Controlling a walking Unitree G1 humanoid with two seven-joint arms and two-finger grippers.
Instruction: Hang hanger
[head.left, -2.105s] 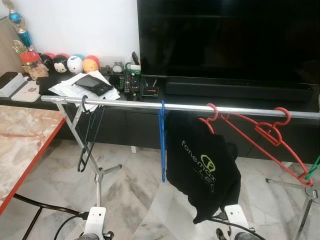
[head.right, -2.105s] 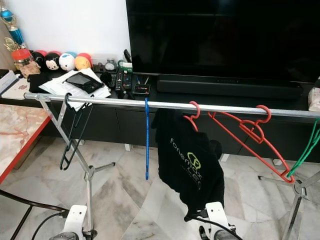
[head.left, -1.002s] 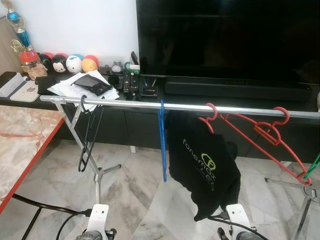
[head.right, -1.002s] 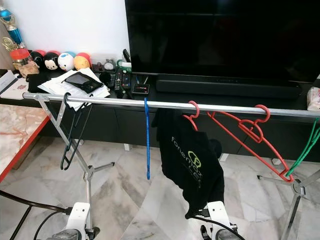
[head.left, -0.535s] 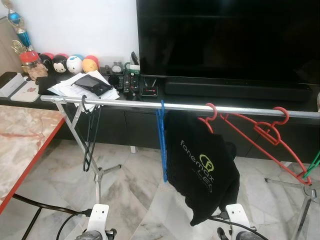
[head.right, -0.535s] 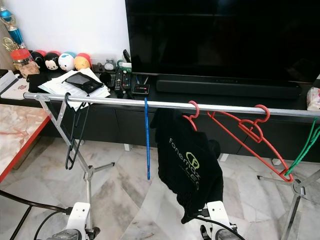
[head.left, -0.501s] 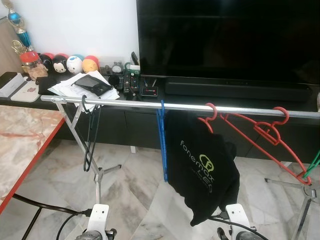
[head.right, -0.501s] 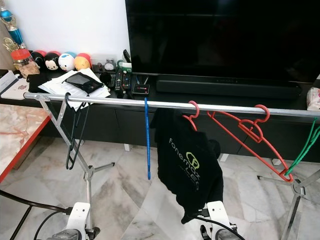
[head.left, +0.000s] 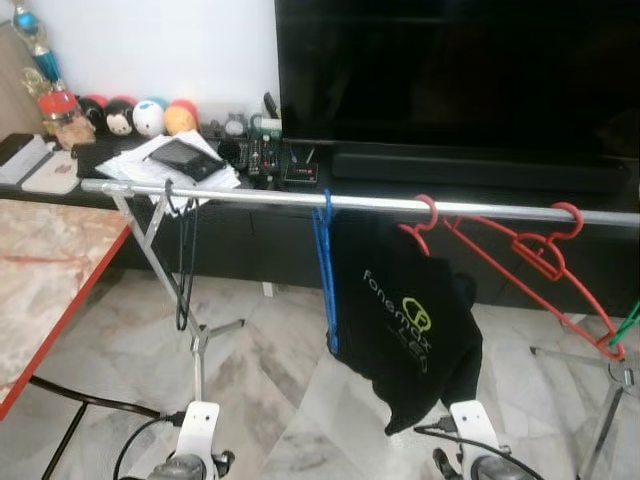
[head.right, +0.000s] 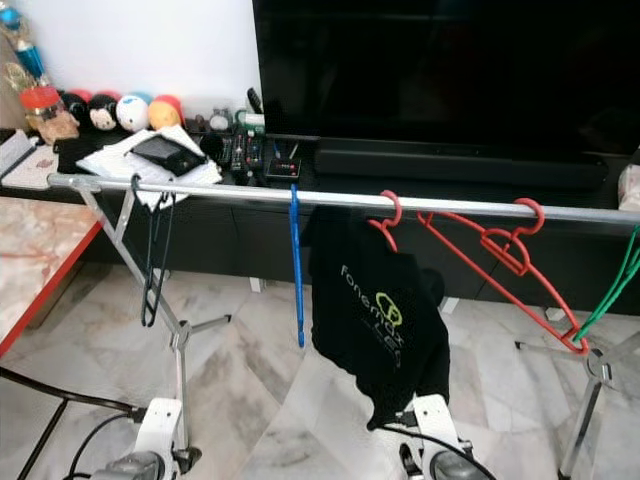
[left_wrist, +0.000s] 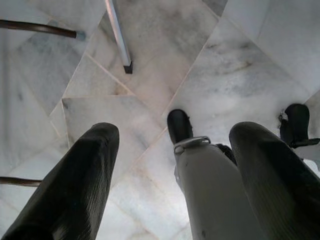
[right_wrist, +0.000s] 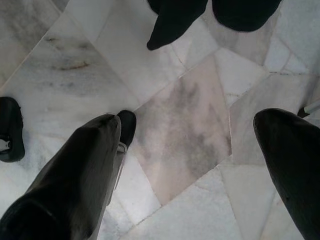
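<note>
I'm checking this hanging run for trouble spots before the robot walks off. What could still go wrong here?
The black T-shirt sits lopsided on its red hanger, bunched toward one side, so it might slide off. The black hanger hangs near the very end of the rail, where a nudge could tip it off. Both the left gripper and right gripper hang open and low, near the rack's legs.

Low in the head camera's view, the robot's two forearms end in white, blocky wrist housings (head.left: 201, 421), one on each side, with rounded grey metal parts below them. A thin black cable (head.left: 135, 447) loops into the left housing, and another black cable (head.left: 440, 428) curls into the right housing (head.left: 468, 421). From the wrists, the left gripper (left_wrist: 172, 165) shows two thick, glossy black fingers (left_wrist: 80, 180) with rounded tips. The right gripper (right_wrist: 185, 165) has the same fingers (right_wrist: 75, 175). A pale grey leg (left_wrist: 215, 195) ends in a black foot (left_wrist: 178, 125).
</note>
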